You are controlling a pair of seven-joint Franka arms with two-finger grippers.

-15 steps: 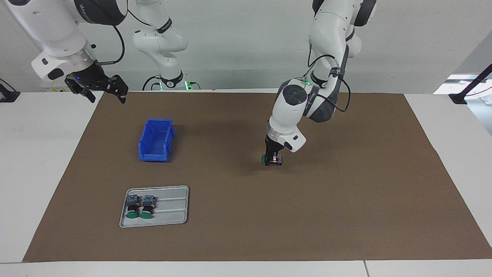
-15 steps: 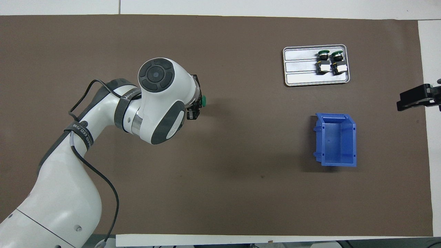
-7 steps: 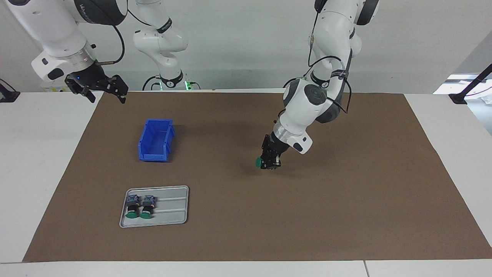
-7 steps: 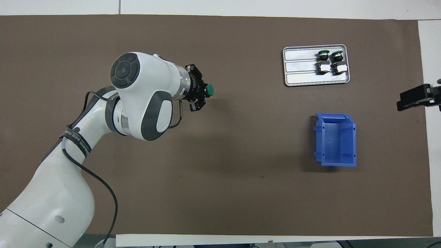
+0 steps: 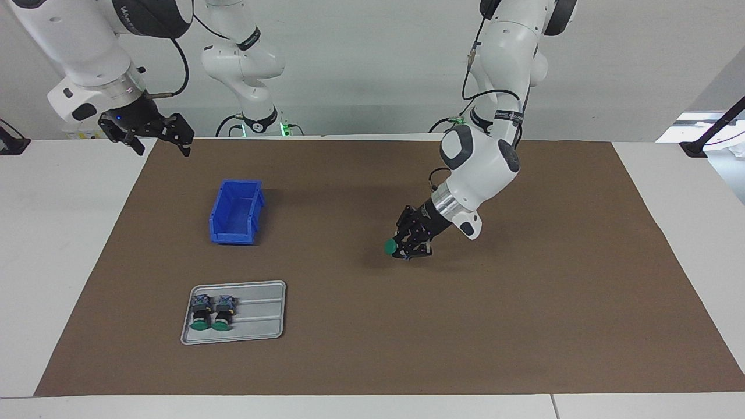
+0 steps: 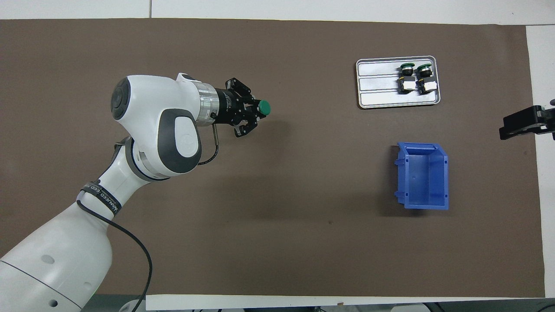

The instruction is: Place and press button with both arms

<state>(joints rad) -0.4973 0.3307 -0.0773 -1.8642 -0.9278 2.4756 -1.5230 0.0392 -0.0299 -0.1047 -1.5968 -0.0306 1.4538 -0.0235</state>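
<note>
My left gripper (image 5: pixel 409 243) (image 6: pixel 248 113) is shut on a button (image 5: pixel 390 247) (image 6: pixel 263 107) with a round green cap. It holds the button low over the middle of the brown mat. The wrist slants, and the cap points sideways toward the right arm's end of the table. The button does not touch the mat. My right gripper (image 5: pixel 158 138) (image 6: pixel 525 123) waits open and empty, raised over the mat's edge at its own end of the table. Two more buttons (image 5: pixel 212 312) (image 6: pixel 415 78) lie side by side in a grey tray (image 5: pixel 262 317) (image 6: pixel 377 93).
A blue bin (image 5: pixel 236 212) (image 6: pixel 422 175), open at the top, stands on the mat nearer to the robots than the tray, toward the right arm's end. The brown mat (image 5: pixel 524 320) covers most of the white table.
The left wrist has swung from pointing straight down to a slant. The held button has turned with it and shifted slightly toward the right arm's end. The right arm has not moved.
</note>
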